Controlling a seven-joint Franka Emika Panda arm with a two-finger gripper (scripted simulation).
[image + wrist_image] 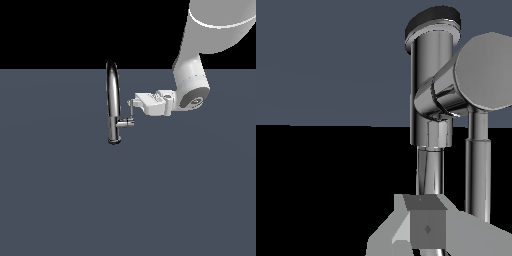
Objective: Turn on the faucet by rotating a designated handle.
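Note:
The chrome faucet [114, 100] stands upright with its arched spout, and a short side stub [125, 122] points to the exterior view's right. The thin handle [131, 112] rises from the stub's end. My gripper [132, 103] comes in from the exterior view's right and its tips are at the handle's upper end. The fingers lie together with no gap showing. In the wrist view the faucet [431, 75], the stub's round end [486, 72] and the handle [478, 165] are close ahead. The handle runs down behind my gripper [446, 231].
The faucet stands on a plain dark grey floor [60, 190]. My white arm [192, 85] reaches down from the upper part of the exterior view's right. Nothing else shows.

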